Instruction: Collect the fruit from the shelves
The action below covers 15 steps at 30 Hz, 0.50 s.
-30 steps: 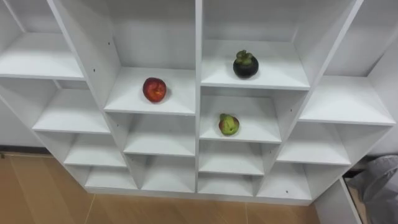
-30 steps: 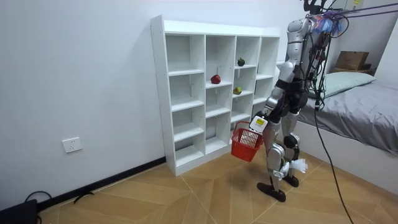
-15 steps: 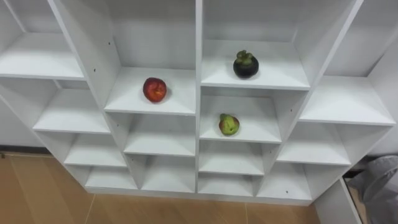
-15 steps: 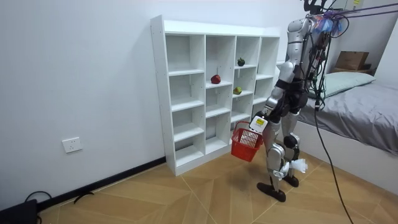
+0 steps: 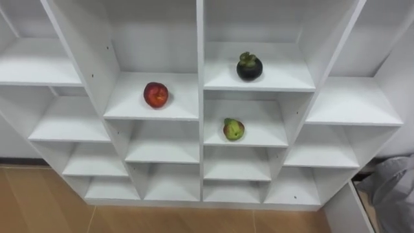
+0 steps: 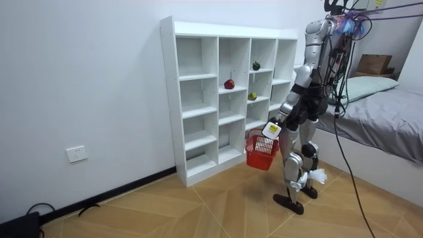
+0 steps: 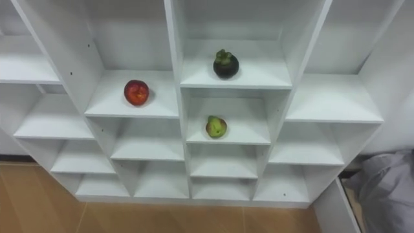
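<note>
The white closet point(image 5: 352, 103) has many open square boxes, and three of them have a fruit inside. A red apple point(image 5: 156, 94) sits on a shelf at 10 o'clock from the middle of the eye view. A dark round fruit point(image 5: 249, 66) with a green top sits one column over and one shelf higher, at 1 o'clock. A small green and red pear point(image 5: 233, 129) sits on the shelf right under the dark fruit, at 6 o'clock from it. The fruits are well apart and each stands alone on its white shelf.

Under the closet is a brown wooden floor point(image 5: 39, 207). A grey cloth point(image 5: 391, 191) lies at 4 o'clock, by the closet's end.

In the room view the robot stands in front of the closet, between it and a bed point(image 6: 390, 119) with a grey cover. A brown box point(image 6: 374, 63) sits on a small table behind the bed. The closet stands against a white wall point(image 6: 86, 79) with a socket point(image 6: 76, 154) low down. The left hand point(image 6: 272, 129) has its fingers closed on the handle of a red basket point(image 6: 262, 151), which hangs near the low shelves.
</note>
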Motion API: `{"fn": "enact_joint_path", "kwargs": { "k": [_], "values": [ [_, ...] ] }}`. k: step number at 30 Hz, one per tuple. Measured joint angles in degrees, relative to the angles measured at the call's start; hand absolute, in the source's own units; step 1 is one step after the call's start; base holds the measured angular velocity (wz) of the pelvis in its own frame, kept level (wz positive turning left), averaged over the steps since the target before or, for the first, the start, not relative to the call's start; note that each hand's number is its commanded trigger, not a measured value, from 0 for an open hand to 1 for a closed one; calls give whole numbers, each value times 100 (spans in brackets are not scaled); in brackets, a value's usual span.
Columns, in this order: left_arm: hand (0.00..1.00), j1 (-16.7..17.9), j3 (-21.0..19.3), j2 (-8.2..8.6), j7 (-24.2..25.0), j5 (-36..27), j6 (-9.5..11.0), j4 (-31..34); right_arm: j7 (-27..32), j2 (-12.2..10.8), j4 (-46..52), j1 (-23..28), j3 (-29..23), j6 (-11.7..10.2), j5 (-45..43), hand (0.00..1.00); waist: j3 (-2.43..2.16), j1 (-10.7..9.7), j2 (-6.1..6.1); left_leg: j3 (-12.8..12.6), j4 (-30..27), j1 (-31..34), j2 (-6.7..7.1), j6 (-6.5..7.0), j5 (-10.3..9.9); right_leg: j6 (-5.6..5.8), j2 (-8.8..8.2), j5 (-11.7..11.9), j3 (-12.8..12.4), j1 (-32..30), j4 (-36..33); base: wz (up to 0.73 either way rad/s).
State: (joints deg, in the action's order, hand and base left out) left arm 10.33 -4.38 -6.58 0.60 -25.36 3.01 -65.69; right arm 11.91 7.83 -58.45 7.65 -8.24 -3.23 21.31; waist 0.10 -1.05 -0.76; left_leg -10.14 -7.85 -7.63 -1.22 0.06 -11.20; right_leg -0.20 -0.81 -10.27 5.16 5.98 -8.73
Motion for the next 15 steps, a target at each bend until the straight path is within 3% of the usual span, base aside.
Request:
{"fn": "enact_joint_path", "kwargs": {
  "k": [6,15],
  "values": [
    [100,-52,2,-36,14,68,5,24,884,-4,2014,138,23,-75,-1293,0,-4,-18,-61,-54,14,5,0,0,0,1,3,1,-34,-37,-11,-4],
    [100,-74,17,-63,-4,130,6,37,1621,-3,4567,165,86,-195,-2995,0,-26,66,-201,-65,20,78,0,0,1,-1,7,3,-47,-109,-19,-1]
  ]
}}
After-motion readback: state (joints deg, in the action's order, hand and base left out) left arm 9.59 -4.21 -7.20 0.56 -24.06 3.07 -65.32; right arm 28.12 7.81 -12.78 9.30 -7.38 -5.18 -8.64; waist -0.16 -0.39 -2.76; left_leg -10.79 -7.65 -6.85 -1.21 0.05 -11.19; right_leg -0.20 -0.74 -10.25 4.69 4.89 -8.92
